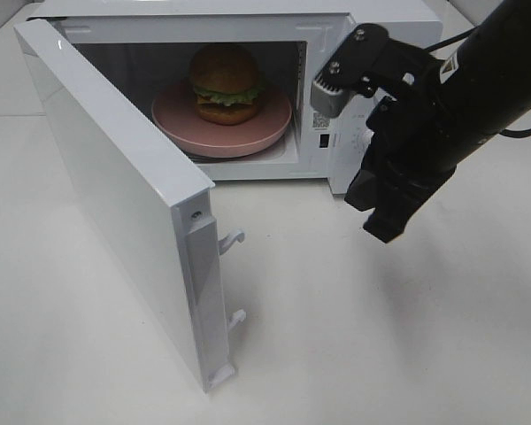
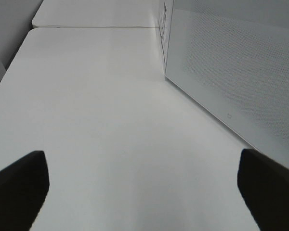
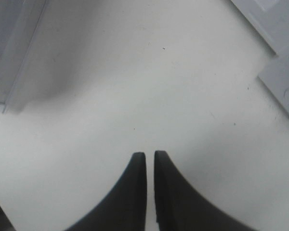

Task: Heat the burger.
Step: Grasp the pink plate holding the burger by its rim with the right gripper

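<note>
I have the burger [image 1: 226,84] inside the microwave [image 1: 203,27], its door [image 1: 115,195] open for loading; right claw [image 3: 146,159] nearly together and empty, left claw [image 2: 144,185] apart.

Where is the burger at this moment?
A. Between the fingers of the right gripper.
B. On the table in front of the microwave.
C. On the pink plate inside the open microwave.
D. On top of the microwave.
C: the burger sits on the pink plate inside the microwave, whose door stands open.

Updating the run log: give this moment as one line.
burger: on pink plate inside microwave | door: open | left gripper: open, empty | right gripper: almost shut, empty, outside microwave
</note>
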Available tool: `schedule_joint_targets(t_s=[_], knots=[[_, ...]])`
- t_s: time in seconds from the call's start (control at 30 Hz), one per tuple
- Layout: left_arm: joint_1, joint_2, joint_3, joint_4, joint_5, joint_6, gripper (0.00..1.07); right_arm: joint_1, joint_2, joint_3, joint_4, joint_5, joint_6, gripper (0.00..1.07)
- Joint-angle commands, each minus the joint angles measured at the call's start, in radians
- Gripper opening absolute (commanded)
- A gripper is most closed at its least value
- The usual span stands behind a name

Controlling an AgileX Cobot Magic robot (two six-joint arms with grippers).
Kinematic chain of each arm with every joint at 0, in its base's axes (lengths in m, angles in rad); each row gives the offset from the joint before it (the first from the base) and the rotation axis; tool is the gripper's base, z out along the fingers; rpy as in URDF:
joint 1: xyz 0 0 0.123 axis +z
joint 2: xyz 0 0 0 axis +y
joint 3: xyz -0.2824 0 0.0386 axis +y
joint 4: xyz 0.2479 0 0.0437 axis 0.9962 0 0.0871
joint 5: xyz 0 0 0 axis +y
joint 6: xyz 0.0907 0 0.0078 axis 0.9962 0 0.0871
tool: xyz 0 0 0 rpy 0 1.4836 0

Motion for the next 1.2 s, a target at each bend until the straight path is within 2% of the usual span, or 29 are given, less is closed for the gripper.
schedule_joint_targets(t_s=[0.03,0.1,0.2,0.23,0.3,0.33,0.37,0.4,0.47,0.5,0.57,0.63,0.73,0.77,0.83,0.9,0.93,1.0,1.03,1.1,1.2], knots=[[0.001,-0.023,0.004,-0.008,-0.007,-0.003,1.0,0.019,-0.009,-0.006,-0.016,0.011,-0.175,0.08],[0.001,-0.023,0.004,-0.008,-0.007,-0.003,1.0,0.039,-0.009,-0.006,-0.083,-0.009,-0.334,0.1],[0.001,-0.023,0.004,-0.008,-0.007,-0.003,1.0,0.039,-0.009,-0.006,-0.11,-0.016,-0.357,0.1],[0.001,-0.023,0.004,-0.008,-0.007,-0.003,1.0,0.039,-0.009,-0.006,-0.164,-0.028,-0.386,0.11],[0.001,-0.023,0.004,-0.008,-0.007,-0.003,1.0,0.039,-0.009,-0.006,-0.195,-0.035,-0.388,0.12],[0.001,-0.023,0.004,-0.008,-0.007,-0.003,1.0,0.039,-0.009,-0.006,-0.264,-0.051,-0.388,0.13],[0.001,-0.023,0.004,-0.008,-0.007,-0.003,1.0,0.039,-0.009,-0.006,-0.264,-0.051,-0.388,0.13],[0.001,-0.023,0.004,-0.008,-0.007,-0.003,1.0,0.052,-0.009,-0.006,-0.333,-0.062,-0.384,0.16],[0.001,-0.023,0.004,-0.008,-0.007,-0.003,1.0,0.058,-0.009,-0.006,-0.372,-0.069,-0.379,0.18],[0.001,-0.023,0.004,-0.008,-0.007,-0.003,1.0,0.079,-0.009,-0.006,-0.435,-0.077,-0.374,0.21],[0.001,-0.023,0.004,-0.008,-0.007,-0.003,1.0,0.087,-0.009,-0.006,-0.456,-0.081,-0.371,0.23],[0.001,-0.023,0.004,-0.008,-0.007,-0.003,1.0,0.123,-0.009,-0.006,-0.516,-0.125,-0.332,0.34],[0.001,-0.023,0.004,-0.008,-0.007,-0.003,1.0,0.13,-0.009,-0.006,-0.525,-0.14,-0.316,0.38],[0.001,-0.023,0.004,-0.008,-0.007,-0.003,1.0,0.135,-0.009,-0.006,-0.54,-0.165,-0.279,0.44],[0.001,-0.023,0.004,-0.008,-0.007,-0.003,1.0,0.135,-0.009,-0.006,-0.541,-0.178,-0.262,0.46],[0.001,-0.023,0.004,-0.008,-0.007,-0.003,1.0,0.135,-0.007,-0.007,-0.541,-0.197,-0.198,0.59],[0.001,-0.023,0.004,-0.008,-0.007,-0.003,1.0,0.135,-0.007,-0.007,-0.541,-0.197,-0.198,0.59],[0.001,-0.023,0.004,-0.008,-0.007,-0.003,1.0,0.135,0.0,-0.019,-0.543,-0.197,-0.112,0.82],[0.001,-0.023,0.004,-0.008,-0.007,-0.003,1.0,0.135,0.0,-0.019,-0.543,-0.197,-0.112,0.82],[0.001,-0.023,0.004,-0.008,-0.007,-0.003,1.0,0.135,0.0,-0.032,-0.561,-0.197,-0.083,0.94],[0.001,-0.023,0.004,-0.008,-0.007,-0.003,1.0,0.135,0.006,-0.045,-0.583,-0.19,-0.079,0.98]])
